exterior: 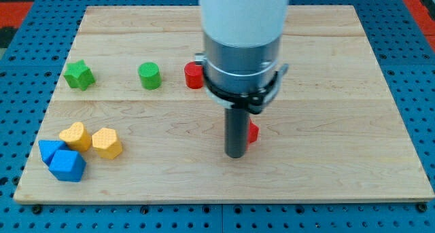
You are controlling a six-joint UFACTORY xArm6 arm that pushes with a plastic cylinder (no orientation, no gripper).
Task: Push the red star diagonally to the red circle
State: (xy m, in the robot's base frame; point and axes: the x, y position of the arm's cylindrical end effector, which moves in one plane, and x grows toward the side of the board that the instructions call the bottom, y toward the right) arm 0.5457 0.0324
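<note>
The red circle (194, 75) stands in the upper middle of the board, partly hidden behind the arm's body. The red star (253, 132) shows only as a small red edge to the right of the rod, at the board's middle. My tip (235, 154) rests on the board just left of and slightly below the red star, touching or nearly touching it. The arm's white and grey body covers the top centre of the view.
A green star (79, 75) and a green circle (149, 76) sit at the upper left. A yellow heart (75, 135), a yellow pentagon-like block (107, 142) and two blue blocks (62, 161) cluster at the lower left. The wooden board (340, 124) lies on a blue pegboard.
</note>
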